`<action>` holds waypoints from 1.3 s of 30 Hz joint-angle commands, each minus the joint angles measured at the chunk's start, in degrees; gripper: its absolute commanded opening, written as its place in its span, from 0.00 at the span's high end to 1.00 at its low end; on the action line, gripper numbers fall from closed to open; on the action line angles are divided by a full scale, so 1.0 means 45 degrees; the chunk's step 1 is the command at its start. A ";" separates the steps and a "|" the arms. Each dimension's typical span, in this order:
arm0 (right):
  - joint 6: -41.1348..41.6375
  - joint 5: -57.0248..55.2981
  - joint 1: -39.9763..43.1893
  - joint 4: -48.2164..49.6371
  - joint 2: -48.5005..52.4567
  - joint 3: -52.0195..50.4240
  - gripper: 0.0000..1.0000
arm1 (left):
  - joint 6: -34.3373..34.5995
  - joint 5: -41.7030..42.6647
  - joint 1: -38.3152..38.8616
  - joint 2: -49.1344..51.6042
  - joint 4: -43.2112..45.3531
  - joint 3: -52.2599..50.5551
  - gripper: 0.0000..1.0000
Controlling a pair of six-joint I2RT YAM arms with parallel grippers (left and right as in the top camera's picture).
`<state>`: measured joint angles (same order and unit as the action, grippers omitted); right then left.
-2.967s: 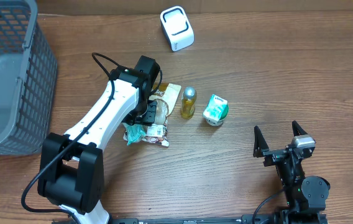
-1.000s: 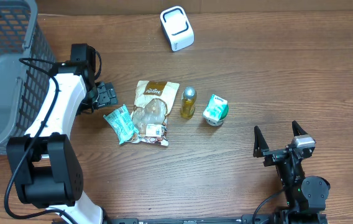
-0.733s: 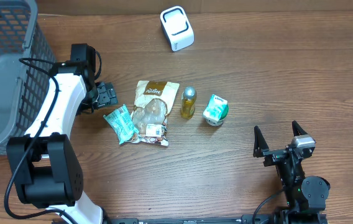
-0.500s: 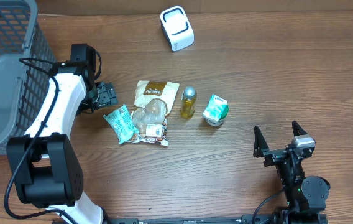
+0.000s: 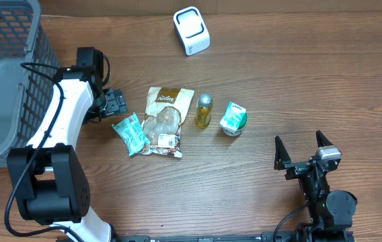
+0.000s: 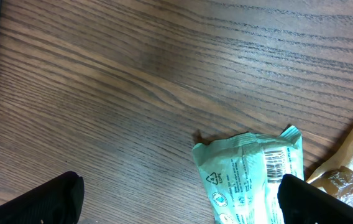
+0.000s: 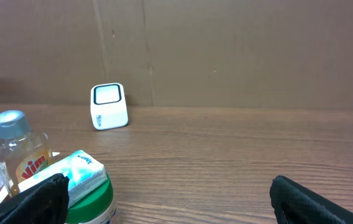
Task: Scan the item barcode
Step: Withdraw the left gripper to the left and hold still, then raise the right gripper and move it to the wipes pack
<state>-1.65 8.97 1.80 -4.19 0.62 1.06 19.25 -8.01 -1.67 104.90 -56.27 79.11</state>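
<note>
Overhead, teal packet (image 5: 130,133) beside left end effector (image 5: 118,104)

Left end effector (image 5: 115,104) and right end effector (image 5: 300,146) well apart, both wide open and empty.

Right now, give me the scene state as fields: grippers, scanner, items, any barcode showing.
left gripper: open, empty, next to the teal packet
right gripper: open, empty, near right, away from the items
scanner: white, at the far edge, nothing near it
items in a row: teal packet, snack bag, small bottle, green and white tub
barcode: facing up on the teal packet, seen in the left wrist view
basket: grey, far left
</note>
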 commanded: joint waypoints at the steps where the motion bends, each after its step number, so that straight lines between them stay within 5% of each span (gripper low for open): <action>1: 0.0063 -0.0053 0.0029 0.0044 -0.0102 -0.0136 0.00 | -0.0233 -0.0170 -0.0112 -0.0384 0.0000 -0.0049 0.01; 8: 0.2205 0.1564 0.0034 0.0597 -0.0102 0.0257 0.00 | -0.0233 -0.0170 -0.0112 -0.0384 0.0000 -0.0049 0.01; 16: 0.2793 0.0884 0.0039 -0.2263 0.0801 0.3750 0.00 | -0.0233 -0.0170 -0.0112 -0.0384 0.0000 -0.0049 0.00; 31: 0.2701 0.2040 0.0034 -1.0530 1.1264 1.4168 0.00 | -0.0233 -0.0170 -0.0112 -0.0384 0.0000 -0.0049 0.00; 39: 0.2803 0.4167 0.0034 -1.1842 1.5237 1.5271 0.00 | -0.0233 -0.0170 -0.0117 -0.0379 0.0000 -0.0049 0.00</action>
<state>10.57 21.23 1.78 -57.54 65.76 68.73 19.07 -8.43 -1.67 104.90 -56.14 79.11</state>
